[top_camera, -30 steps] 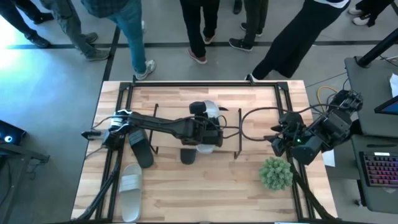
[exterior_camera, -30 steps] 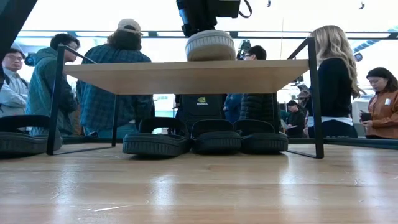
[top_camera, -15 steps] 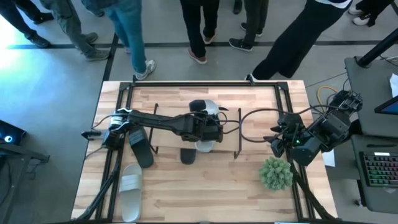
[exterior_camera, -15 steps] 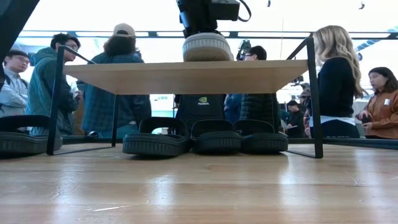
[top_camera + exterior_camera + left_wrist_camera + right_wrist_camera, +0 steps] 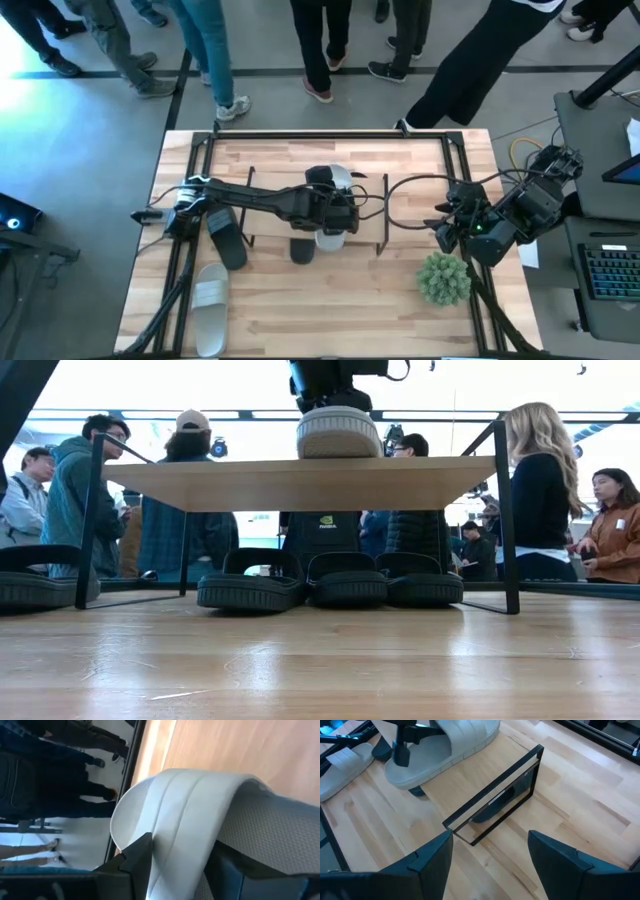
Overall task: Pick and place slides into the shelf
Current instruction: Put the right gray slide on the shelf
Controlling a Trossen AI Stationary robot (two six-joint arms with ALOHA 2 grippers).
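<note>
A pale white slide (image 5: 338, 435) lies sole down on the light-wood top board (image 5: 250, 482) of the shelf (image 5: 495, 800). My left gripper (image 5: 182, 847) reaches over the shelf (image 5: 335, 205), open, one finger on each side of the slide's ribbed strap. Three black slides (image 5: 345, 585) stand side by side on the table under the shelf. A further black slide (image 5: 225, 238) and another white one (image 5: 210, 295) lie on the table left of the shelf. My right gripper (image 5: 445, 228) waits open to the shelf's right (image 5: 490, 840). My left gripper comes down on the white slide from above, with the ribbed strap (image 5: 170, 815) between its two fingers (image 5: 137, 857). Whether the fingers touch the strap I cannot tell. The slide rests flat on the shelf's top board.
A small green plant (image 5: 443, 278) stands near the table's right front. Black frame rails (image 5: 300, 137) run along the table's edges. People stand beyond the far edge. The near middle of the tabletop (image 5: 330, 310) is bare wood.
In the low view my left gripper has kept about the same height, and the white slide has stayed on the shelf's top board.
</note>
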